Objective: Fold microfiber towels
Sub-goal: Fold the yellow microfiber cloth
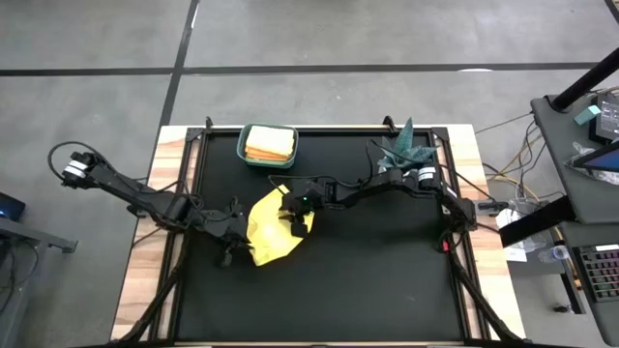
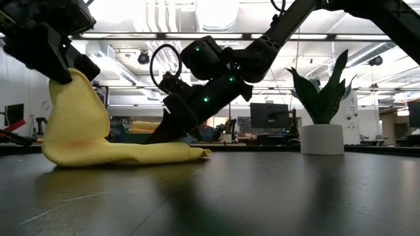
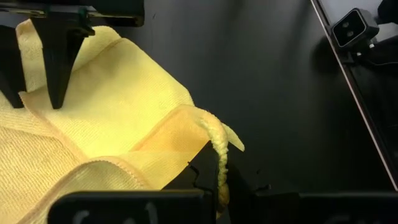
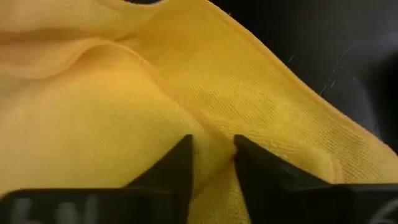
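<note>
Left gripper (image 3: 219, 177) pinched tight on one corner of the yellow towel (image 1: 269, 228), lifting that corner up off the black table (image 1: 387, 271). Right gripper (image 4: 212, 163) narrow, fingers (image 4: 177, 163) pressing into the towel's other side, a fold of cloth between them. Towel crumpled near the table's middle. More folded towels (image 1: 269, 143) in the teal bin (image 1: 246, 155) at the back, plant (image 2: 323, 98) beside.

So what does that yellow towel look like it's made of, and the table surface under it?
The yellow towel looks like soft microfiber cloth: a fine ribbed weave shows, with a stitched hem, and it drapes limply from the left gripper. The table top looks like a smooth black mat or board, perhaps rubber or laminate; the low view shows a dull sheen with faint scuffs.
</note>
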